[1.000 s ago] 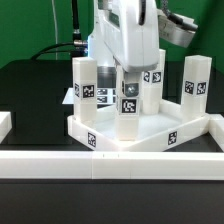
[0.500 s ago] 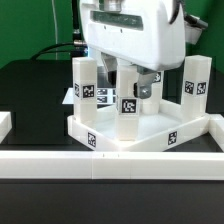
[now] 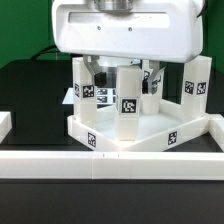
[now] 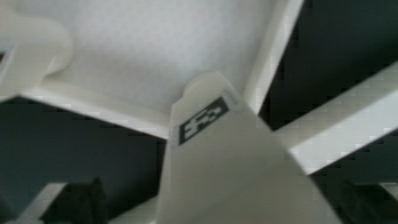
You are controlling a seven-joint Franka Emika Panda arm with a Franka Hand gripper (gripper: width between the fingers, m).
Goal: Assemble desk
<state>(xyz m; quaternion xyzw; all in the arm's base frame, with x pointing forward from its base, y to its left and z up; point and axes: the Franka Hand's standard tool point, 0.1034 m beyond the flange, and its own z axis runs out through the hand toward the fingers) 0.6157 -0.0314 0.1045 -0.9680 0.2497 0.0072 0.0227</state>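
The gripper (image 3: 122, 72) is held spread and empty above the upright leg (image 3: 130, 103), which is seated in the tabletop (image 3: 128, 133).

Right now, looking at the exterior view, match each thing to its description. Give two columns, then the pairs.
Column one:
1. gripper
2. tabletop
3. border rail
4. table

Column two:
A. black surface under everything
B. white tray that the upright legs stand in
C. open, over the middle leg
D. long white bar lying across the front, nearest the camera

Pairs: 1-C, 2-B, 3-D, 4-A
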